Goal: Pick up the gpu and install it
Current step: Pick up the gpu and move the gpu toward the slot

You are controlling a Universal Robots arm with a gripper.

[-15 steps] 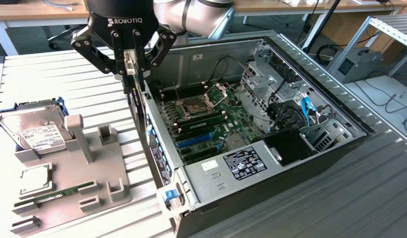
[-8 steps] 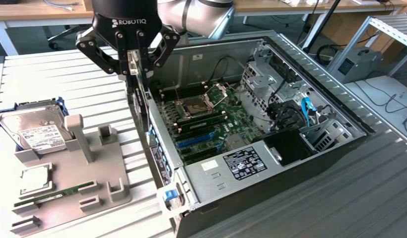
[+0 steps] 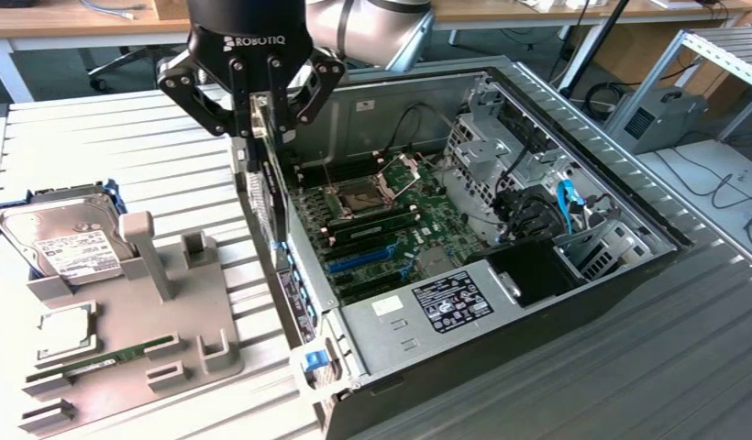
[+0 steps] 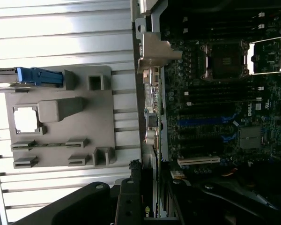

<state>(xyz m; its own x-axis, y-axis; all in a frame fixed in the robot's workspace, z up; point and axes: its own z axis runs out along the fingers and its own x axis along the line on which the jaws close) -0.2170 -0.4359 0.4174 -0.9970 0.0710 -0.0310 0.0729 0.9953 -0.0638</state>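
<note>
**A:** What lies nearest in the exterior view?

**B:** At seven o'clock, a grey holder tray (image 3: pixel 168 353) sits on the slatted table (image 3: pixel 107 137). A RAM stick (image 3: pixel 101 357) lies in one of its grooves, and a processor chip (image 3: pixel 64 330) rests at the tray's nine-o'clock side. A hard drive (image 3: pixel 60 240) with a white label stands at ten o'clock from the tray, just beside it.

**A:** And the machine?

**B:** The open computer case (image 3: pixel 499 357) fills the middle and the four-o'clock part of the picture. Inside it lies the motherboard (image 3: pixel 389 234), with the socket (image 3: pixel 355 197) towards twelve and a blue slot (image 3: pixel 358 259) towards seven o'clock from that socket. Nothing is seated in that slot.

**A:** Where is the gpu?

**B:** Farther back, at eleven o'clock. The gpu (image 3: pixel 263 179) hangs upright and edge-on from the gripper (image 3: pixel 256 133), over the case wall that faces the tray. Whether it touches that wall I cannot tell.

**A:** And the hand itself?

**B:** Its fingers are pinched on the card's upper edge, one on each face. The wrist view shows the gripper (image 4: pixel 147 201) clamping the gpu (image 4: pixel 151 119), whose silver bracket (image 4: pixel 154 49) runs along the case's edge, just beside the motherboard (image 4: pixel 215 108) and not in a slot.

**A:** Beyond that?

**B:** Wooden desks at twelve o'clock, well apart from the case.
</note>
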